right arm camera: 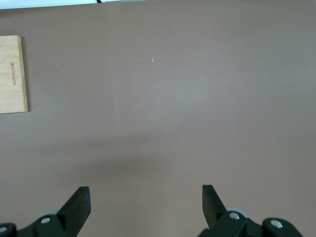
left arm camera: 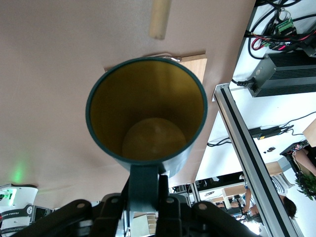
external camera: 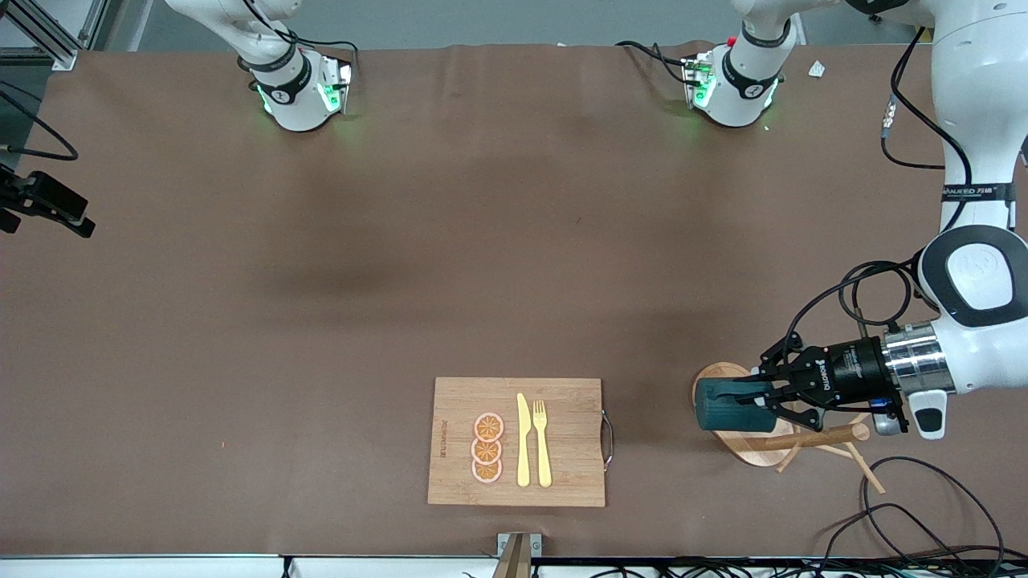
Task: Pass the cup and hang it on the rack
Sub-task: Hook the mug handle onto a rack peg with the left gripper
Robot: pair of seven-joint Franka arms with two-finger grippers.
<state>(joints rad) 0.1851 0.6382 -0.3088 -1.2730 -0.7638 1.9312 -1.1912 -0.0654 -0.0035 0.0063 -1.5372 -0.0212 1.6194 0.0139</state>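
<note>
Dark teal, lying on its side in the air, the cup (external camera: 727, 405) hangs over the rack's (external camera: 751, 449) oval base, pinched by its handle in your left claw (external camera: 767, 395). That narrow hold is the risk: the mug may swivel as you steer the loop onto a thin peg (left arm camera: 160, 19), and a nudge could tip the light wooden rack. Your right claw (right arm camera: 146, 203) waits wide apart over bare surface (external camera: 321, 321), holding nothing.

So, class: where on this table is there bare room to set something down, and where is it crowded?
Bare table runs from the cutting board to the arm bases and the right arm's end. Crowded: the rack, under the left gripper holding the cup; cables alongside.
</note>
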